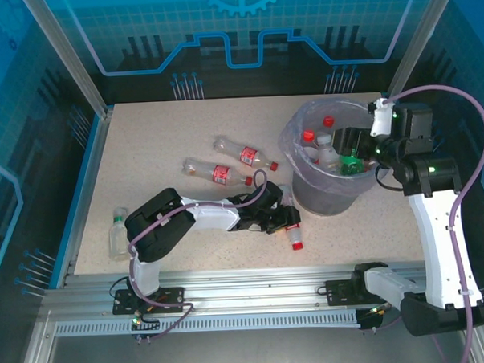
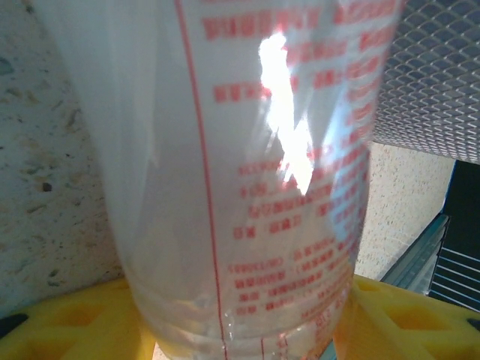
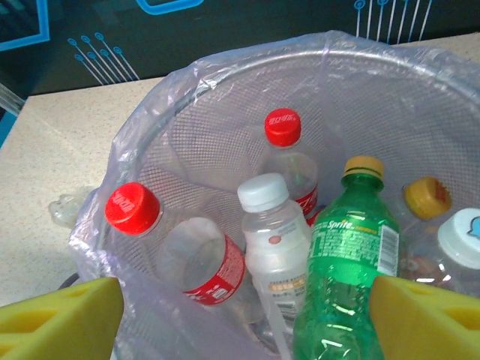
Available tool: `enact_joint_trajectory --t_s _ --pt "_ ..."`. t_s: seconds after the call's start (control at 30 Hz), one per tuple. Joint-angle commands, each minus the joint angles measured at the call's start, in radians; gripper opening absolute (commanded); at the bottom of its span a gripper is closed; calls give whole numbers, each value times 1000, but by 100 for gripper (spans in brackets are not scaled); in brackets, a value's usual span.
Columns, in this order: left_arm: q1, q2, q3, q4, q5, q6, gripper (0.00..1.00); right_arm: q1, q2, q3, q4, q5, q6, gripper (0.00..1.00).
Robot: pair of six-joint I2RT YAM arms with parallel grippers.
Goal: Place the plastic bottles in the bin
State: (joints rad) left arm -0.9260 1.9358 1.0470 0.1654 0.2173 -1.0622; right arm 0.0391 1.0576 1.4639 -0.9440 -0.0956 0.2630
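Left wrist: clear, red-lettered plastic bottle (image 2: 247, 187) wedged between left pincer (image 2: 244, 330) fingers, touching both, beside grey mesh bin (image 2: 435, 75).

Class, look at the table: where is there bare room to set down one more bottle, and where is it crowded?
Free: the far-left corner of the table, behind the two lying bottles; the near-right strip in front of the bin. Crowded: the middle, around the left arm.
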Motion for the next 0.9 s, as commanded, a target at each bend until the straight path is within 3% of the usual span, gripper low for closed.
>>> enact_joint_trajectory --t_s 0.0,0.2,0.37,0.5,0.7,0.87 --pt "3 -11 -20 14 -51 65 59 11 -36 -18 -10 -67 24 86" --pt "15 -93 -15 -74 -84 170 59 46 -60 -8 2 -93 58 85" --pt "51 -175 -69 -61 -105 219 59 158 -72 2 55 -155 125 85" --pt "87 -253 -111 -65 -114 281 58 229 -52 7 82 -132 122 85" --pt "134 -418 -152 -92 -120 462 56 356 22 4 153 -124 140 85" --pt "206 -560 -196 -95 -52 584 54 448 125 27 202 -115 126 85"
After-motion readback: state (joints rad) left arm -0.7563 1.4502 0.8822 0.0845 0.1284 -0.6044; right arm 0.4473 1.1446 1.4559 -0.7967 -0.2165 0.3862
